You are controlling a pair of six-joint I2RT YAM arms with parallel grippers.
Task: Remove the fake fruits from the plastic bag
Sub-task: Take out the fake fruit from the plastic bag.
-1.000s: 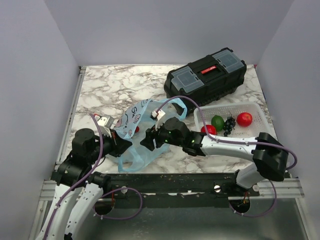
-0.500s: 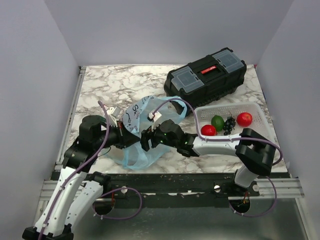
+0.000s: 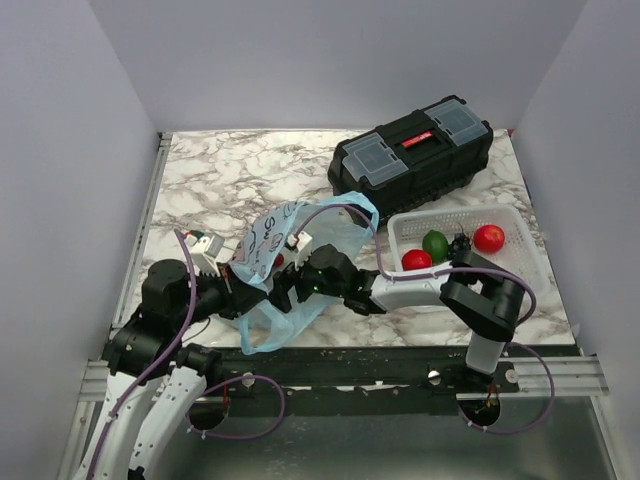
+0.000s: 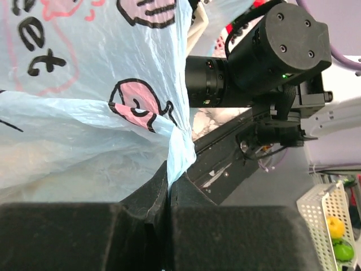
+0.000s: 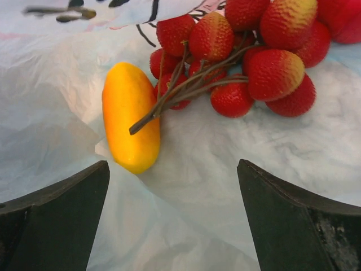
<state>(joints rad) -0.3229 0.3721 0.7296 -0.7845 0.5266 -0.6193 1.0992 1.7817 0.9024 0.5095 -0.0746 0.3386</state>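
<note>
The light-blue plastic bag [image 3: 268, 252] with pink and dark figures lies at the table's near left. My left gripper [image 3: 237, 290] is shut on the bag's edge [image 4: 179, 148] and holds it up. My right gripper [image 3: 285, 290] is open, reaching into the bag's mouth. Inside the bag, a yellow-orange elongated fruit [image 5: 130, 115] lies next to a red bumpy fruit cluster [image 5: 248, 51] on a brown stem, just ahead of my open right fingers [image 5: 53, 217]. A red fruit [image 3: 416, 260], a green fruit [image 3: 435, 243], dark grapes [image 3: 458, 250] and another red fruit [image 3: 489, 238] sit in the white mesh basket [image 3: 520, 262].
A black toolbox [image 3: 410, 156] with a red latch stands at the back right of the marble table [image 3: 230, 170]. The white basket is right of the bag. Grey walls close in both sides.
My right gripper has pushed leftward, deeper into the bag's mouth. My left gripper has kept its hold on the bag's edge and shifted slightly; the bag has been pulled more open.
</note>
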